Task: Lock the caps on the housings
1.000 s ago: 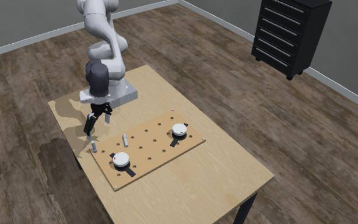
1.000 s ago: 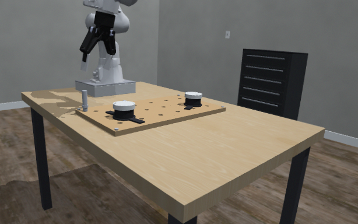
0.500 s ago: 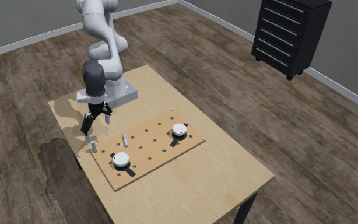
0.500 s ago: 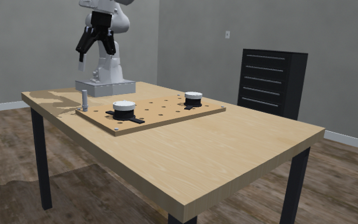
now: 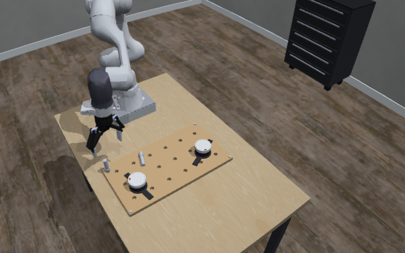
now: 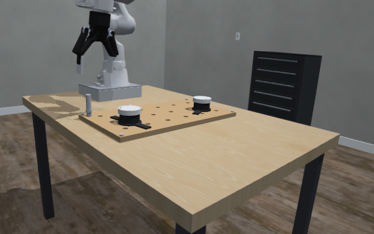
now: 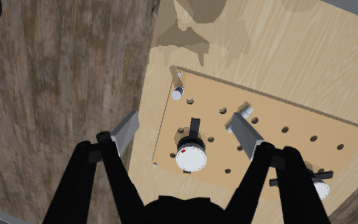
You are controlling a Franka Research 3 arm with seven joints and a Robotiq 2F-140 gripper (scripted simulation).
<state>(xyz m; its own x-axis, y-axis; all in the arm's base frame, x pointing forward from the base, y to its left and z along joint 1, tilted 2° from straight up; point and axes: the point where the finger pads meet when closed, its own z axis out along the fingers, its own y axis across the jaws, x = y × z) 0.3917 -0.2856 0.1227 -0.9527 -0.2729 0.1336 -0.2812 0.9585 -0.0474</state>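
A: Which step is in hand?

B: The approach, I'd judge. The gripper hangs high over the bench near the arm's base, fingers spread wide with nothing between them

A: And the housings?

B: Both stand upright on the pegboard. The near housing carries its white cap at the end closest to the gripper; the far housing with its cap sits well apart toward the other end. A red mark shows on each cap

A: What does the next move call for?

B: Probably centring over the near cap, coming down so the fingers straddle its rim, closing, then turning clockwise. A loose pin lies nearby and a peg stands at the board's corner; worth avoiding both
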